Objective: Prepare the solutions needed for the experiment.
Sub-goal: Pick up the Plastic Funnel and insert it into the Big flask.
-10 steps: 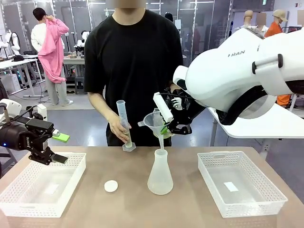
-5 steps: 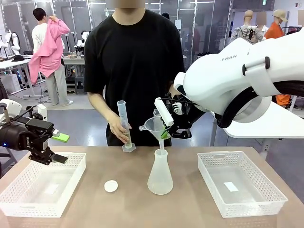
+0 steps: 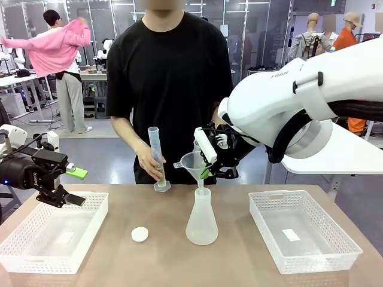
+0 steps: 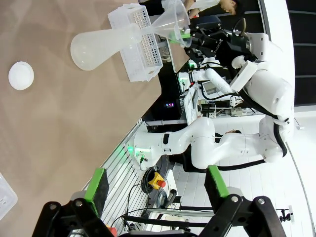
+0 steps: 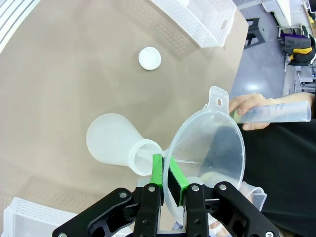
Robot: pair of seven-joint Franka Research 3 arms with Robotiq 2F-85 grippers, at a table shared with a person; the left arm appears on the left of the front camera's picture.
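Observation:
The frosted conical flask [image 3: 201, 222] stands on the table's middle, and I cannot make out the solutions inside it. A clear funnel [image 3: 193, 161] sits tilted above it with its stem at the flask's neck. My right gripper [image 3: 207, 171] is shut on the funnel's rim. In the right wrist view its green pads [image 5: 159, 174] pinch the funnel [image 5: 210, 148] wall beside the flask [image 5: 116, 143]. My left gripper [image 3: 72, 186] hangs open over the left basket [image 3: 36, 254], holding nothing. The left wrist view shows its spread fingers [image 4: 96, 183] and, farther off, the flask [image 4: 98, 44] and funnel [image 4: 173, 19].
The person across the table holds a tall graduated cylinder [image 3: 157, 158] upright on the table; the hand [image 5: 247, 106] grips it near its base. A white cap [image 3: 139, 234] lies left of the flask. An empty white basket [image 3: 335, 248] sits at the right.
My right arm has shifted a little, lowering the funnel so that its stem sits deeper in the flask's neck. Left arm, cylinder and cap have stayed still.

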